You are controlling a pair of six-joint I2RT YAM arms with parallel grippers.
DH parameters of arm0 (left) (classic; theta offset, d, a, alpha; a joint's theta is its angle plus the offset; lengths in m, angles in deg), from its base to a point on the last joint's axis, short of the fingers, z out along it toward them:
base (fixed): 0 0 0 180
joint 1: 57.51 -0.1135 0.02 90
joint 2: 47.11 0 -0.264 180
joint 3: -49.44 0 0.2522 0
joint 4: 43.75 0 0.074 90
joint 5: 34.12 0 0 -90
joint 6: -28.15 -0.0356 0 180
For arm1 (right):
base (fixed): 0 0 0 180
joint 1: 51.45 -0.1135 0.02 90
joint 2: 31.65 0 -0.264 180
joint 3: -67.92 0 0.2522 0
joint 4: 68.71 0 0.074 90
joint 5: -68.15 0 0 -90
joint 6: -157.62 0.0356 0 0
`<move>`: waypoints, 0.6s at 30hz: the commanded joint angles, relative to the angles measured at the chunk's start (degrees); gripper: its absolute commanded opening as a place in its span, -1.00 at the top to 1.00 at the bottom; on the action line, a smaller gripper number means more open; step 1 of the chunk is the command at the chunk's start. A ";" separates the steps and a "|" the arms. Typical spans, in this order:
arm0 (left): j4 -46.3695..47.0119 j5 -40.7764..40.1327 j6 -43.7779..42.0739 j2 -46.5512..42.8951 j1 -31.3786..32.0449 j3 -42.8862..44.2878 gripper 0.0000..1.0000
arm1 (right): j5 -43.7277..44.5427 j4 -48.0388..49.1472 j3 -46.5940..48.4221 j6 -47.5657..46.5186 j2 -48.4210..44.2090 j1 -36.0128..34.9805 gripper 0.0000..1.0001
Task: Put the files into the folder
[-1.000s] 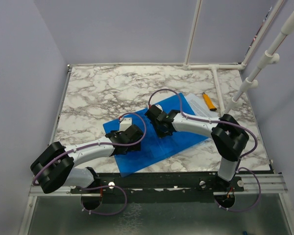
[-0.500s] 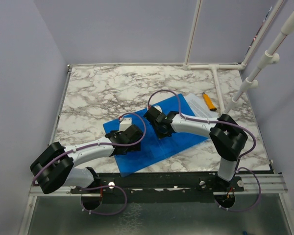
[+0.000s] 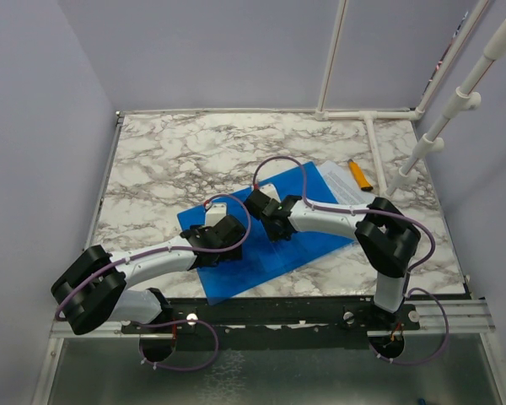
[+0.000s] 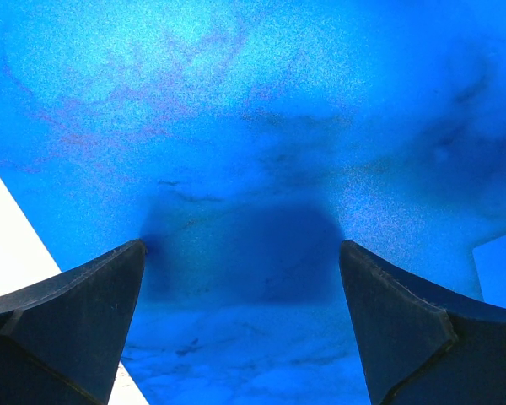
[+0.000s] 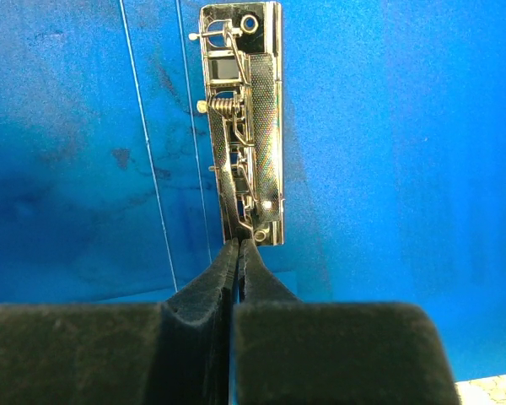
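The right gripper (image 5: 239, 253) is finishing a close: a second ago its fingers were standing slightly apart, and now they are pressing together with no visible gap, their tips touching the near end of the clip (image 5: 244, 126). From above, the right gripper (image 3: 270, 221) is also sitting a little further left than it was, over the middle of the folder (image 3: 244, 270), which is lying open and flat on the tabletop (image 3: 177, 160) with its metal clip facing up. Whether a thin lever of the clip is being nipped between the fingers cannot be told; the tips are meeting right at its edge. The left gripper (image 4: 242, 249) is not changing at all: it is staying spread wide just above the folder's near-left part, holding nothing and casting a dark shadow on the blue plastic (image 4: 236, 126). The files (image 3: 347, 190) are lying at the folder's far right corner, partly tucked under it, near an orange object (image 3: 359, 175), and neither gripper is touching them. Judging from this, the step in hand is working the clip open, so the loading of the paper is not yet starting; the sheets are going to need fetching once the clip is giving way.
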 commanded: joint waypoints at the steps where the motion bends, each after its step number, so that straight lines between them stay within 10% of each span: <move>1: -2.22 4.15 2.48 1.67 0.35 -3.13 -0.98 | 6.85 -6.85 -1.62 2.05 4.16 0.95 0.99; 18: -2.22 4.24 2.67 2.18 0.35 -3.02 -0.98 | 6.98 -4.47 0.78 4.27 -3.81 0.98 0.99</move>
